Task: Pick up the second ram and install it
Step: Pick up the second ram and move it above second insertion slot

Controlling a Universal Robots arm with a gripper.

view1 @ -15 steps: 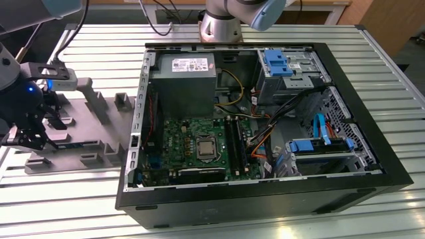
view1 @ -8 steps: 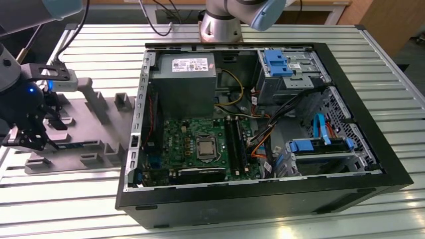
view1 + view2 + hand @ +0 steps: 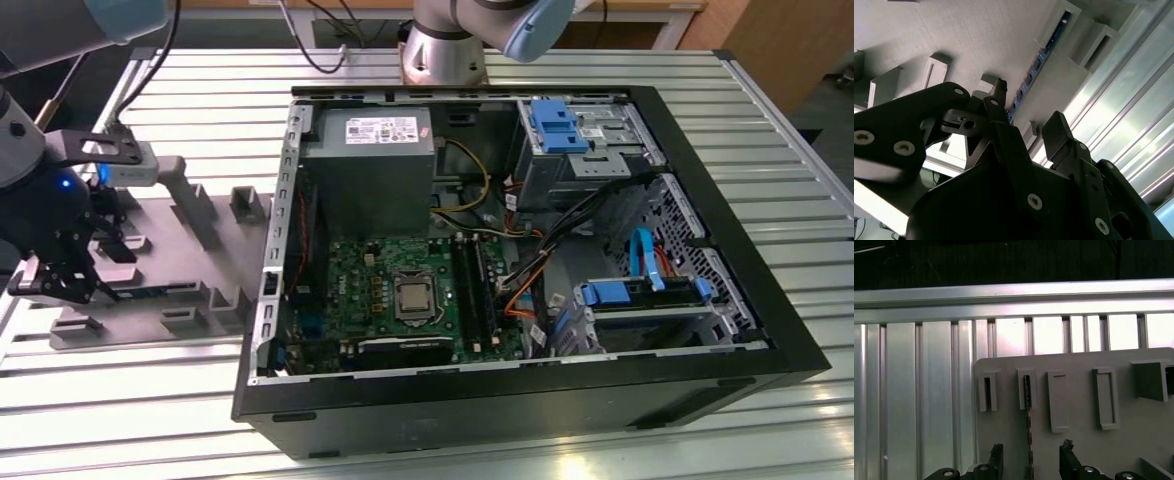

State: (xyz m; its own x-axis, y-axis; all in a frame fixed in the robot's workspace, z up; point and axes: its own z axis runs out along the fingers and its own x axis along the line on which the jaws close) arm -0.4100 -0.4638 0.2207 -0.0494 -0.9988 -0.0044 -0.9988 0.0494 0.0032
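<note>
Straddling the second ram (image 3: 1028,426) on grey fixture (image 3: 1079,405), end effector (image 3: 1032,451) spread wide

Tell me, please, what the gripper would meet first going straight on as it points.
Probably the second ram, on edge in the gray fixture, between the open fingers of the gripper; depth is unclear.

Blue-green second ram (image 3: 1044,52), grey holder (image 3: 984,35), black claw (image 3: 1032,455).
</note>
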